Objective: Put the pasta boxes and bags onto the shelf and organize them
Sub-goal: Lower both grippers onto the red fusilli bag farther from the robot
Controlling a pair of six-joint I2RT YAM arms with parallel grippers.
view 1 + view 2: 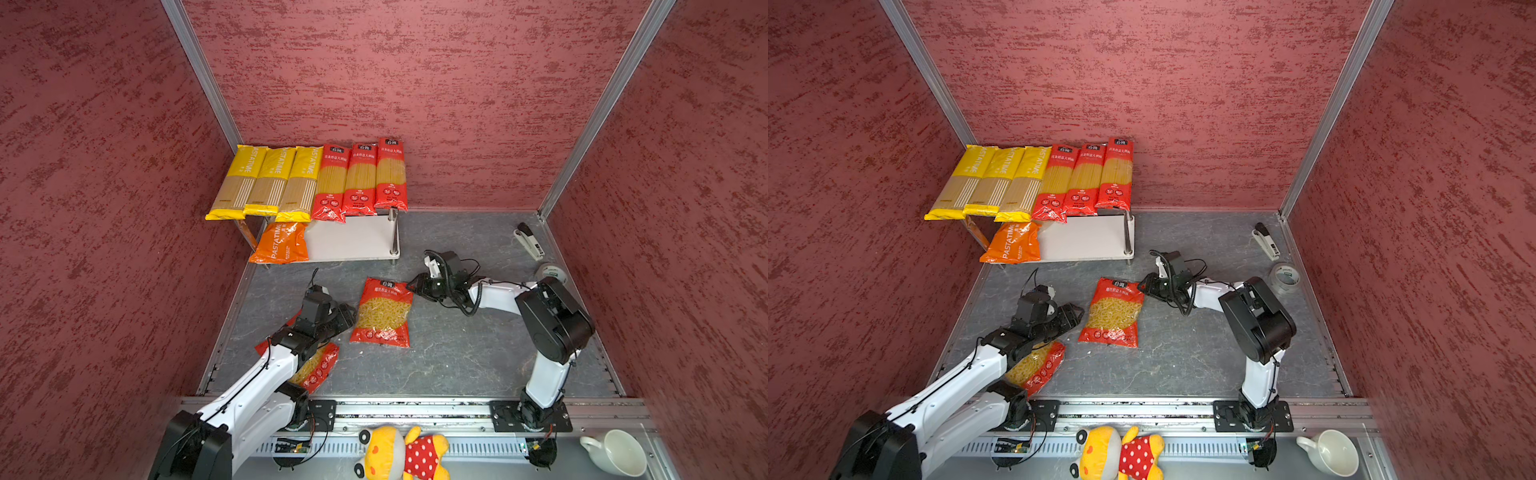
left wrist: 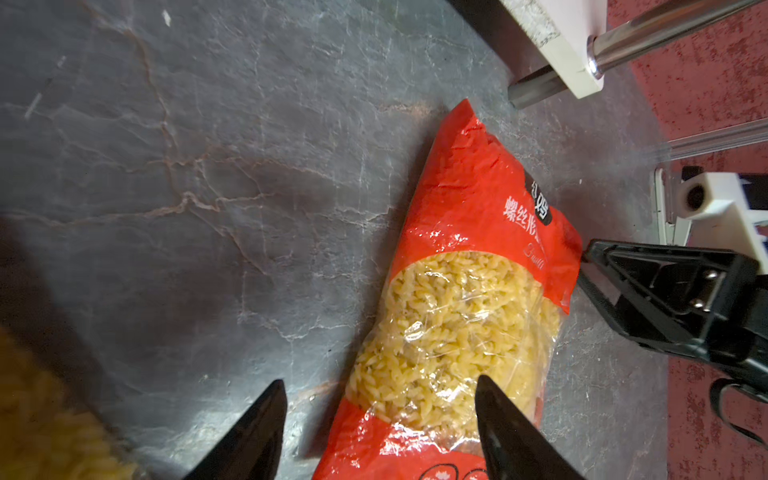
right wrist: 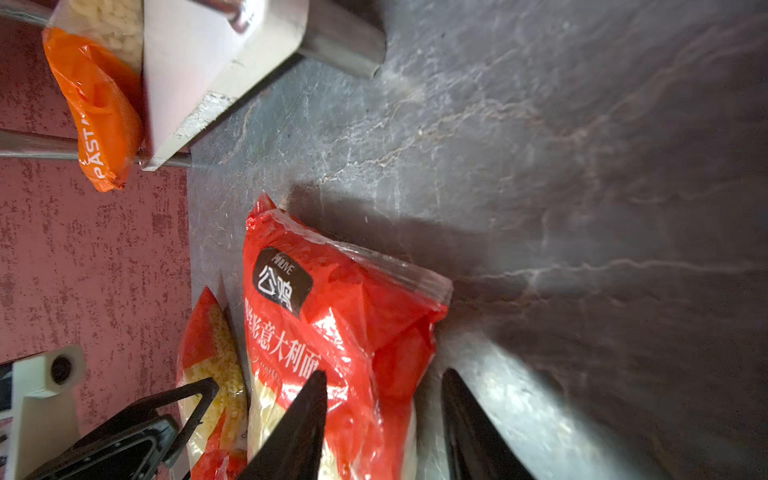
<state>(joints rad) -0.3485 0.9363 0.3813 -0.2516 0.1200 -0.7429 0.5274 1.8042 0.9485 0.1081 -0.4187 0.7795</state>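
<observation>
Three yellow pasta boxes (image 1: 266, 183) and three red ones (image 1: 361, 178) lie side by side on top of the shelf (image 1: 357, 241). An orange bag (image 1: 280, 243) lies on its lower board. A red bag (image 1: 382, 313) lies flat mid-table. My left gripper (image 1: 351, 315) is open at its left edge, the jaws straddling that edge in the left wrist view (image 2: 380, 386). My right gripper (image 1: 412, 285) is open at the bag's far right corner (image 3: 384, 382), one finger over the bag (image 3: 332, 316), one beside it. A second red bag (image 1: 318, 368) lies under my left arm.
A stapler (image 1: 528, 241) and a tape roll (image 1: 552, 274) lie by the right wall. A plush toy (image 1: 403, 453) and a white cup (image 1: 617, 453) sit in front of the arm rail. Red walls close in the table on three sides.
</observation>
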